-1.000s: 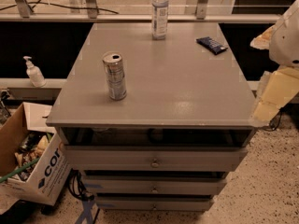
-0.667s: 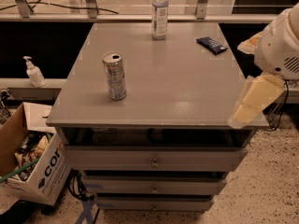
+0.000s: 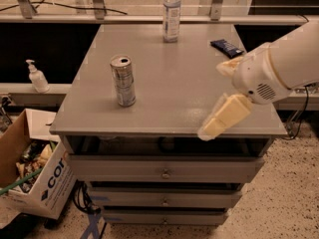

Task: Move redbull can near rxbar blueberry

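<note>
Over the table point(image 3: 169, 108) edge the pincer point(image 3: 225, 92) hovers wide, empty — redbull can point(image 3: 123, 81) stands well apart.

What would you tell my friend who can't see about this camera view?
A robot's gripper, jaws open, hovers over the front right of a grey table, apart from a silver redbull can standing on the left. A dark blue rxbar blueberry lies back right, and a clear bottle stands back middle.

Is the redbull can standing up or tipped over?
Upright: the redbull can stands on its base on the table, top facing up. The end effector hovers open by the table's front edge, apart from the can.
</note>
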### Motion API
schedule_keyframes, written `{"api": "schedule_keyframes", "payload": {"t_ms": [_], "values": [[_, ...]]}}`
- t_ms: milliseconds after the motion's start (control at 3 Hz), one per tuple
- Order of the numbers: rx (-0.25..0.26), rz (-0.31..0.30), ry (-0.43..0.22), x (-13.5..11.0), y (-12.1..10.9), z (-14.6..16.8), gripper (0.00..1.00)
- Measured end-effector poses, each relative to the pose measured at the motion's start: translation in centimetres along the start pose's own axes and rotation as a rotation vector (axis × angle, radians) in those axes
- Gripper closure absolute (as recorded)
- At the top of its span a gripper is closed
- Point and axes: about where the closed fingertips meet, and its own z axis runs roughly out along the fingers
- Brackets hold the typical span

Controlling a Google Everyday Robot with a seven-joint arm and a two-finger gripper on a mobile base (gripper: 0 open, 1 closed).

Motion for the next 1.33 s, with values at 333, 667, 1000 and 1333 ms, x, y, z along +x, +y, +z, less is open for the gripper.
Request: {"api": "schedule_keyframes", "payload": {"t_ms": [333, 667, 1000, 1333], "values": [[-0.07, 0.069, -0.159, -1.5, -0.2, 3.5, 0.0], [-0.146, 0.142, -0.324, -3.7, -0.2, 5.8, 0.0], [-0.147, 0.141, -0.324, -3.7, -0.2, 5.8, 0.0], [-0.112, 0.147, -0.36, -4.4, -0.6, 6.7, 0.0]]}}
